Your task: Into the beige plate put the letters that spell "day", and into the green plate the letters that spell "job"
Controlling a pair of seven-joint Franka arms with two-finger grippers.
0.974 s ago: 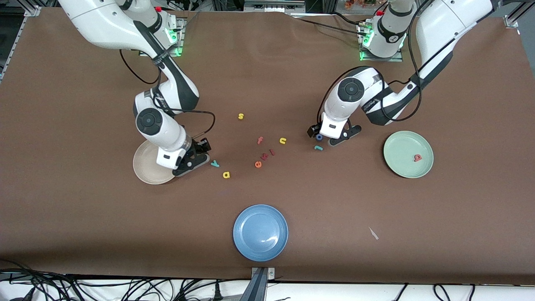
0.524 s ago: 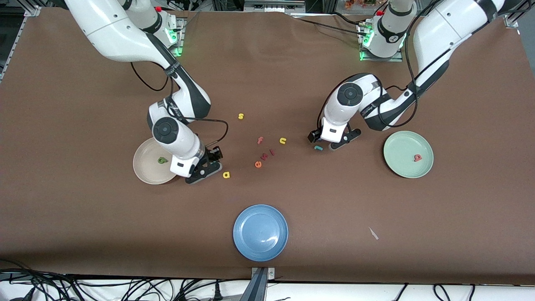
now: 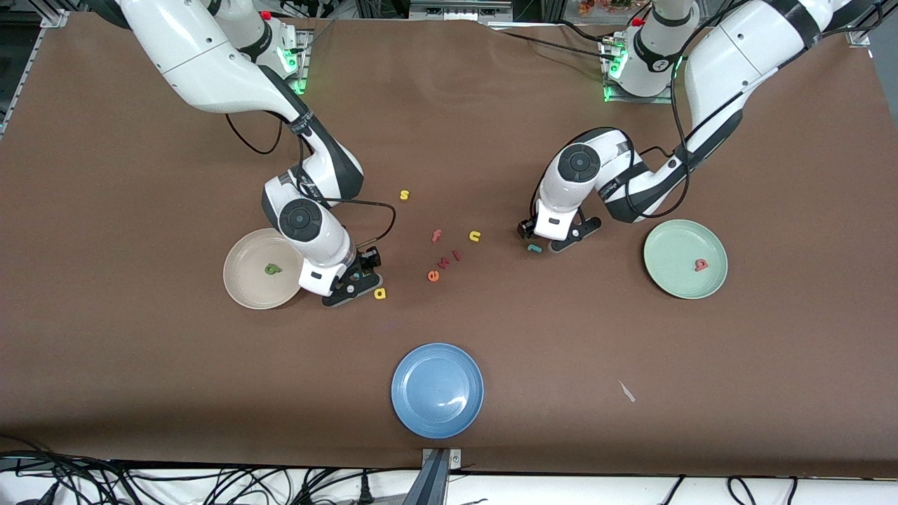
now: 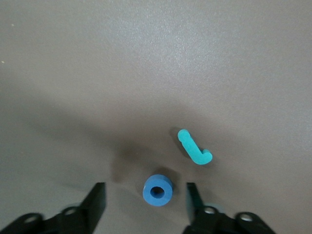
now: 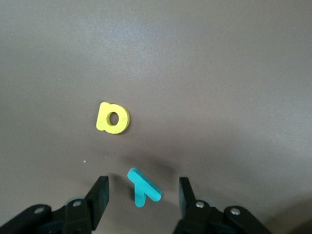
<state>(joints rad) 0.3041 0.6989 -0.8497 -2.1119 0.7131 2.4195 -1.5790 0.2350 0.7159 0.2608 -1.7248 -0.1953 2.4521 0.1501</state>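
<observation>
Brown cloth-covered table (image 3: 140,393). Cream-beige round plate (image 3: 242,277) with a dark green foam letter (image 3: 272,268). Pale mint-green round plate (image 3: 673,242) with a pinkish-red foam letter (image 3: 700,264). Glossy blue round plate (image 3: 437,389). Teal foam y (image 5: 143,187), yellow foam a (image 5: 113,118), blue foam ring (image 4: 158,189), teal hooked j (image 4: 194,147). Orange foam e (image 3: 433,275). White arms, black fingers.

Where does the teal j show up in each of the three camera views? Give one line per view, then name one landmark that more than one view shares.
Front view: the teal j lies on the table just under the left pincer.
Left wrist view: the teal j lies beside the blue o, which sits between the open fingers.
Right wrist view: not in it.
Shared landmark: the left pincer, in the front and left wrist views.
</observation>
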